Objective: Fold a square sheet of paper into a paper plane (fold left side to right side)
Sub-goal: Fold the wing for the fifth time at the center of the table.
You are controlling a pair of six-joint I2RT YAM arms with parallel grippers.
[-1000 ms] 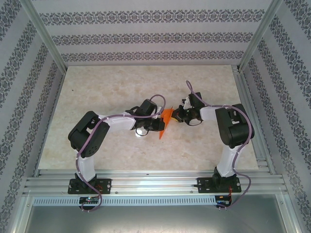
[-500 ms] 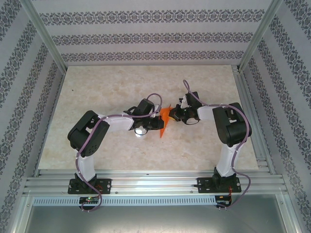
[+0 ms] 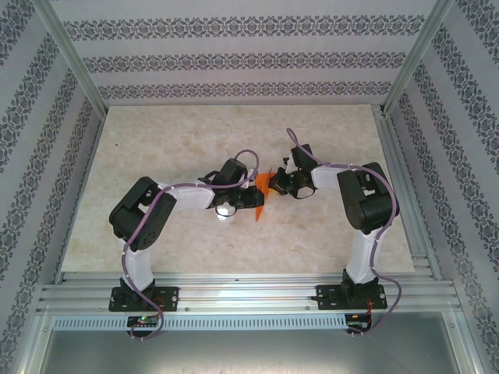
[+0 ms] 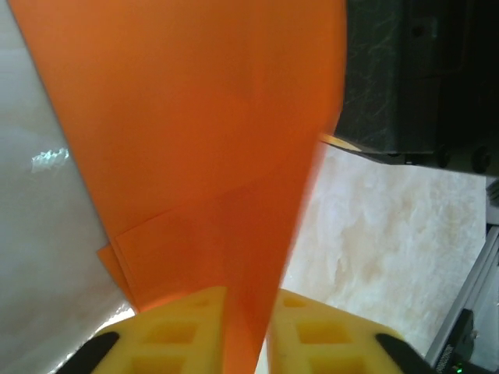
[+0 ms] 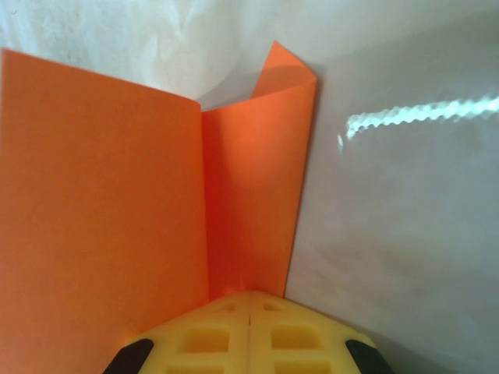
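1. The sheet of paper point(image 4: 195, 140) is showing bright orange all over, plain and unmarked, and is turning slightly darker where its layers are overlapping.
2. The fingers point(image 4: 183, 335) of the left gripper point(image 4: 248, 323) are showing yellow, with black at their outer corners.
3. The fingers point(image 5: 210, 339) of the right gripper point(image 5: 249, 300) are showing the same yellow and black.
4. The table point(image 3: 171, 140) is showing a cream, faintly marbled surface.
5. The walls point(image 3: 234, 54) are carrying white bands alternating with grey floral strips.
6. The left arm point(image 3: 144, 222) and the right arm point(image 3: 366, 202) are showing white links, black joints and purple cables.
7. The frame point(image 3: 234, 290) is gleaming silver.
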